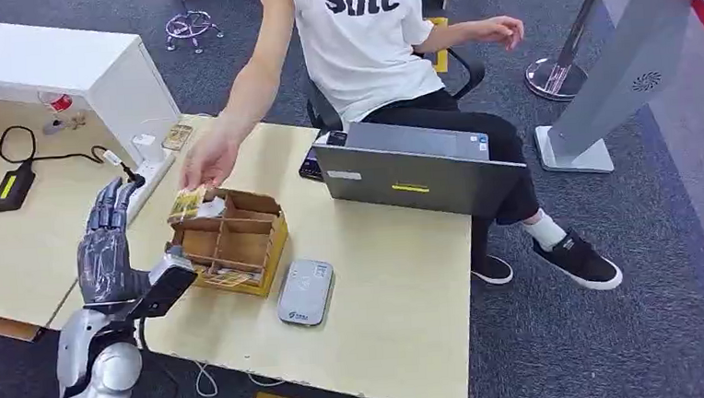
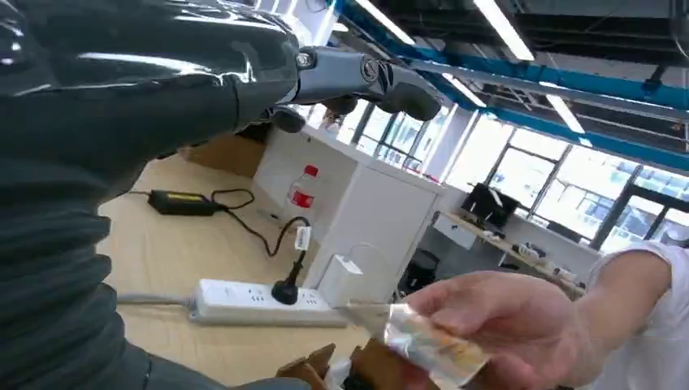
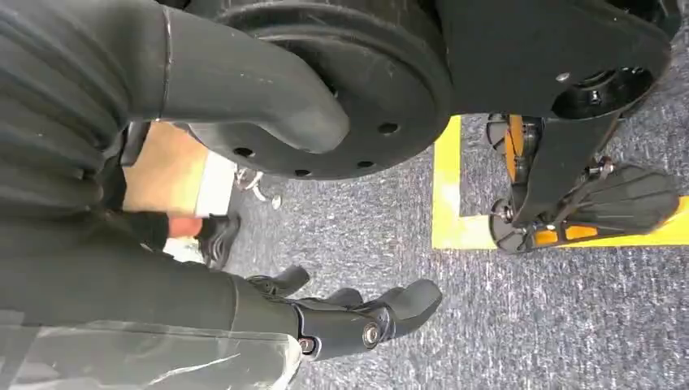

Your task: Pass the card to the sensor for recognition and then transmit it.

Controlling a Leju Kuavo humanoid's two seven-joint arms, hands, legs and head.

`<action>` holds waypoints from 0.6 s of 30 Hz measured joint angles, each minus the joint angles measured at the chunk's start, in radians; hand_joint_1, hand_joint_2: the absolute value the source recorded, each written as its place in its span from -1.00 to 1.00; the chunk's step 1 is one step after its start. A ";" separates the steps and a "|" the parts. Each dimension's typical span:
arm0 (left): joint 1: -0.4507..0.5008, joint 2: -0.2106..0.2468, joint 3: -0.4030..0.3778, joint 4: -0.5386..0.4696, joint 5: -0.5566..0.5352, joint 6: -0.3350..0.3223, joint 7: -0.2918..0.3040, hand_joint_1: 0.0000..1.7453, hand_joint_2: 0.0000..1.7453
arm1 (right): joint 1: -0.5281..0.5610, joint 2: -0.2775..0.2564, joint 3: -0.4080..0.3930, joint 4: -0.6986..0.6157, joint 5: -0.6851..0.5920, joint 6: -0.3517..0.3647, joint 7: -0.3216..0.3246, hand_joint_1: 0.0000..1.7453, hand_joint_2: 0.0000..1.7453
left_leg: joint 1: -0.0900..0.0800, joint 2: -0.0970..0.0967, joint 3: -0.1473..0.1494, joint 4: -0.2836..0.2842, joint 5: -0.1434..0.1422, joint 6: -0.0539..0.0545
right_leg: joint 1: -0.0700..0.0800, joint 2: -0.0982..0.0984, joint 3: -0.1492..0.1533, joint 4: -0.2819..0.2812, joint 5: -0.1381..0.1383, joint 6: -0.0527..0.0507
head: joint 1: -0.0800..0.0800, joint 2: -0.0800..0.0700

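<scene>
A person's hand [image 1: 206, 162] holds a yellowish card [image 1: 186, 204] over the left end of the cardboard divider box [image 1: 240, 247]; the same card [image 2: 435, 351] and hand [image 2: 504, 321] show close in the left wrist view. My left hand [image 1: 111, 251] is raised just left of the box, fingers spread and upright, holding nothing. The grey card sensor [image 1: 305, 292] lies flat on the table to the right of the box. My right hand [image 3: 349, 321] hangs beside my body above the carpet, fingers loosely apart, with nothing in it.
A grey laptop [image 1: 411, 169] stands open behind the sensor. A white power strip [image 1: 148, 170] with a plug and a black charger [image 1: 8, 186] lie on the left desk. A white cabinet [image 1: 54, 65] stands behind. The person sits on a chair across the table [image 1: 400, 297].
</scene>
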 joint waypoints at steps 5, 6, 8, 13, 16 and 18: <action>-0.070 0.029 -0.043 0.103 -0.113 0.061 0.037 -1.00 1.00 | -0.003 0.000 0.013 0.000 0.020 0.002 0.010 -1.00 1.00 | 0.000 0.000 0.000 0.000 0.000 0.000 | 0.000 0.000 0.000 0.000 0.000 0.000 | 0.000 0.000; -0.084 0.035 -0.050 0.124 -0.137 0.076 0.043 0.88 1.00 | -0.004 0.000 0.016 0.000 0.024 0.002 0.012 -1.00 1.00 | 0.000 0.000 0.000 0.000 0.000 0.000 | 0.000 0.000 0.000 0.000 0.000 0.000 | 0.000 0.000; -0.113 0.047 -0.069 0.169 -0.187 0.106 0.059 1.00 1.00 | -0.006 0.000 0.021 0.000 0.033 0.002 0.014 -1.00 1.00 | 0.000 0.000 0.000 0.000 0.000 0.000 | 0.000 0.000 0.000 0.001 0.000 0.000 | 0.000 0.000; -0.148 0.069 -0.098 0.225 -0.301 0.203 0.088 1.00 1.00 | -0.009 0.000 0.029 0.000 0.058 0.002 0.023 -1.00 1.00 | 0.000 0.001 0.000 0.000 0.000 0.000 | 0.000 0.001 -0.001 0.001 0.000 0.000 | 0.000 0.000; -0.168 0.079 -0.113 0.250 -0.369 0.276 0.102 1.00 1.00 | -0.011 0.000 0.036 0.000 0.076 0.003 0.030 -1.00 1.00 | 0.000 0.001 0.000 0.000 0.000 0.000 | 0.000 0.001 0.000 0.001 0.000 0.000 | 0.000 0.000; -0.177 0.082 -0.119 0.261 -0.407 0.318 0.108 1.00 1.00 | -0.013 0.000 0.041 0.000 0.087 0.003 0.032 -1.00 1.00 | 0.000 0.001 0.000 0.000 0.000 0.000 | 0.000 0.001 0.000 0.001 0.000 0.000 | 0.000 0.000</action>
